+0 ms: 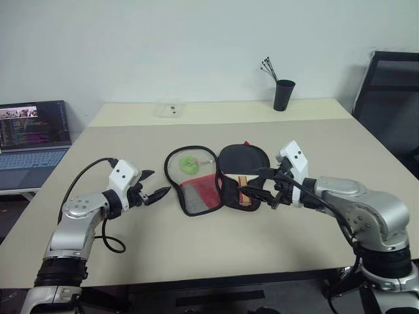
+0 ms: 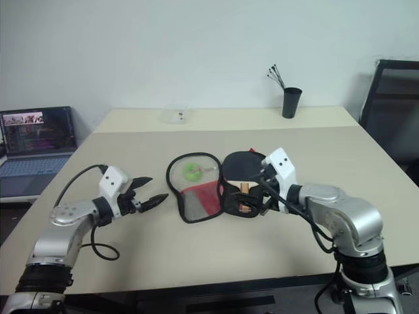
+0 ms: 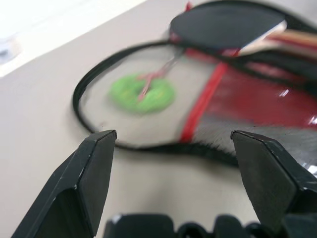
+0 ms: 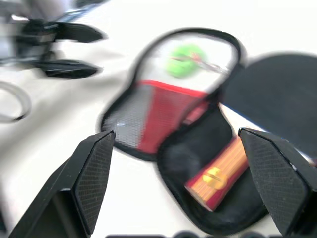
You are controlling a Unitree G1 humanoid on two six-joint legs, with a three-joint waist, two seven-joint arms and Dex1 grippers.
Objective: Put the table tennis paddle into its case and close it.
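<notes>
- Lying mid-frame on beige table (image 1: 314,150): paddle-shaped soft black fabric zip case (image 1: 196,193), flap spread wide, mesh and red panel showing.
- Sitting inside its right half: black-rubber table tennis paddle (image 1: 243,161), light-wood handle pointing toward the frame's bottom.
- Hovering lower left, left gripper (image 1: 152,188), fingers spread, empty.
- Hovering right of centre, right gripper (image 1: 260,186), fingers spread, empty.
- Likely heading into closing step: folding flap over, then zipping.

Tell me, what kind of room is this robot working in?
Probably an office or lab. A plain beige table stands against a bare white wall, an open laptop shows code on a side desk, a black pen cup sits at the back, and a dark office chair waits alongside.
</notes>
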